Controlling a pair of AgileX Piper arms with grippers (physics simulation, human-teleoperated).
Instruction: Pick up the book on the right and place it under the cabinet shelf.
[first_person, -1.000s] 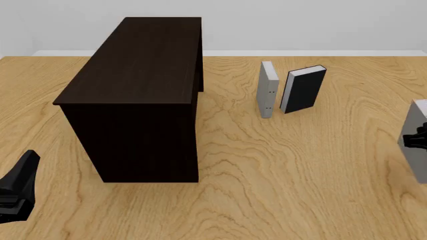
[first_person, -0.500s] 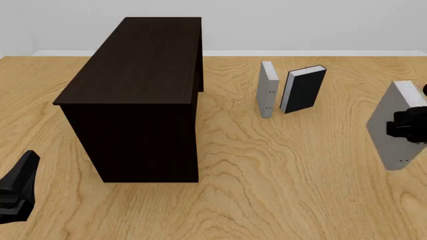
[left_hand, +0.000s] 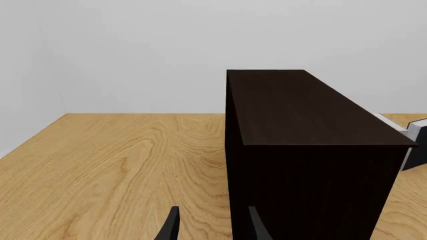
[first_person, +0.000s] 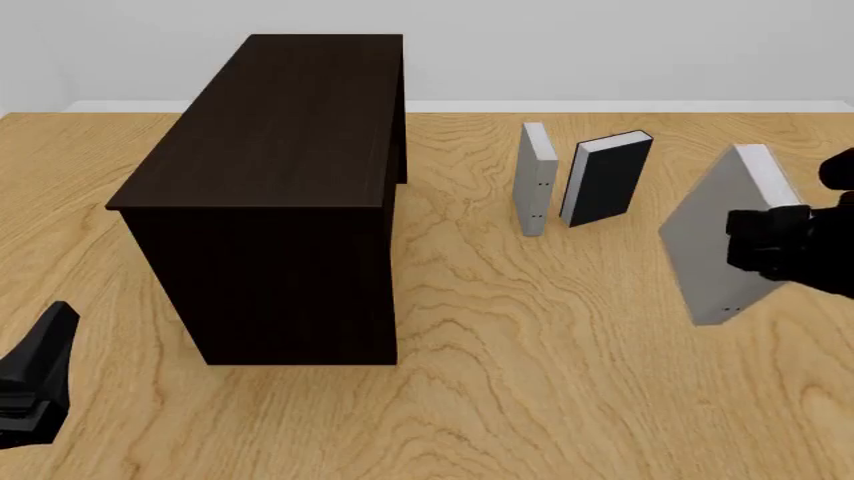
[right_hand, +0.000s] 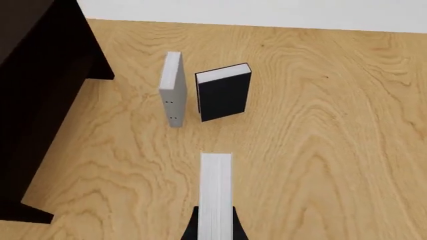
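Wood-grain tabletop (first_person: 534, 380) stretches to a pale wall. Right end effector (first_person: 781, 245) is clamped on the book (first_person: 714, 240), holding it tilted in the air, well right of the cabinet shelf (first_person: 274, 160). Just beyond stand another grey book (first_person: 537, 180) and a black-covered book (first_person: 607, 178). Left end effector (left_hand: 210, 227) rests low near the cabinet, fingers parted and empty.

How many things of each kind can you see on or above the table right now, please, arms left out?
Grey books: 2, one standing, one held by the right gripper above the table.
Black books: 1.
Cabinets: 1.
Total: 4.
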